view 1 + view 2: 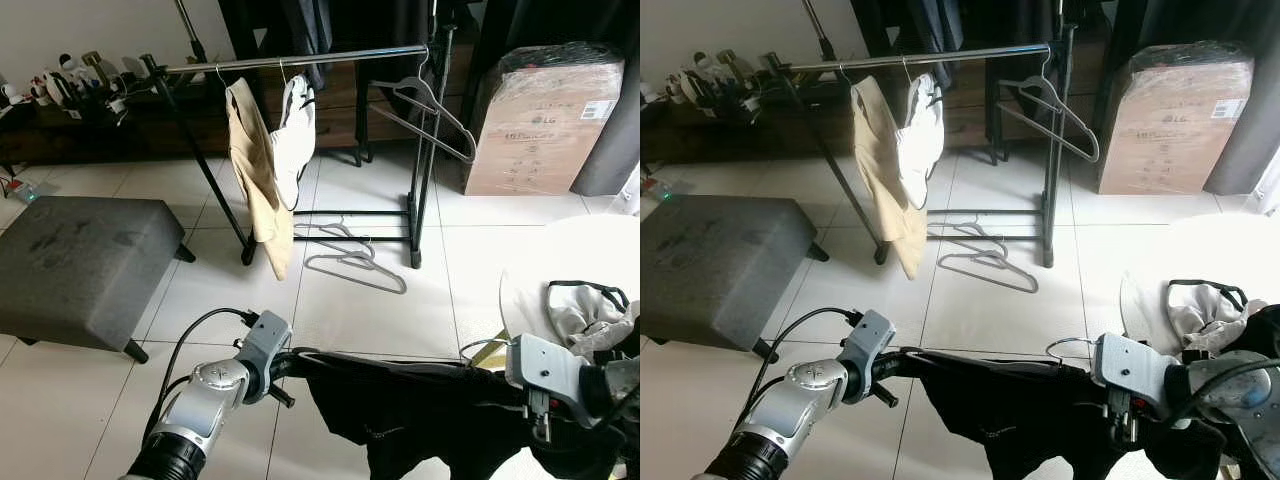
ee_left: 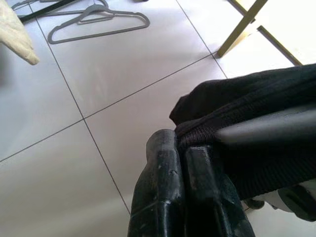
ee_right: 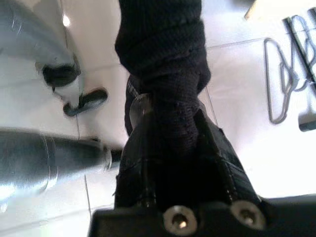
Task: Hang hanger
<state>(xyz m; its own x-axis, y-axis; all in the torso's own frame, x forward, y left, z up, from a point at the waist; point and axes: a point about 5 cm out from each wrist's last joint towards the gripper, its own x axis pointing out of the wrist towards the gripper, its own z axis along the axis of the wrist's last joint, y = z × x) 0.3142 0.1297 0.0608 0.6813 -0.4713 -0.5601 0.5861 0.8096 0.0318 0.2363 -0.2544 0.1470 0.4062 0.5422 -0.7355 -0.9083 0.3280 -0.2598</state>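
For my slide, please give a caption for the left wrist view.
Left gripper shut on black garment above white tiled floor.

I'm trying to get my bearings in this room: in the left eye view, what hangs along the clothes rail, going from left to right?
Beige garment → white garment → empty grey hanger, hooked at the rail's right end by the upright post.
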